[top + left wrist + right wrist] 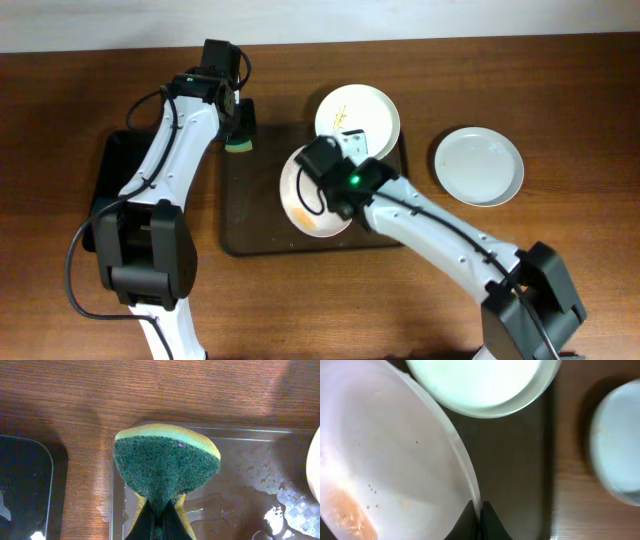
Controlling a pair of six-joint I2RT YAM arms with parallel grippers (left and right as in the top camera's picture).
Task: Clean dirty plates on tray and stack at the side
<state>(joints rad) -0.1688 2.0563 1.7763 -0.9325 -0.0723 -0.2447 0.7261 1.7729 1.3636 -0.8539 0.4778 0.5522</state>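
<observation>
The brown tray [245, 215] holds two white plates. One plate [300, 200] with an orange smear is tilted up, and my right gripper [335, 165] is shut on its rim [470, 490]. A second smeared plate [375, 110] lies at the tray's far right corner and shows in the right wrist view [485, 385]. A third, faintly bluish plate [478, 165] lies on the table right of the tray [620, 455]. My left gripper [240, 130] is shut on a green and yellow sponge [165, 465] above the tray's far left corner.
A smaller black tray [110, 190] lies left of the brown tray, seen also in the left wrist view [25, 490]. The brown tray's floor [240, 485] is wet with droplets. Bare wooden table [560, 90] lies around.
</observation>
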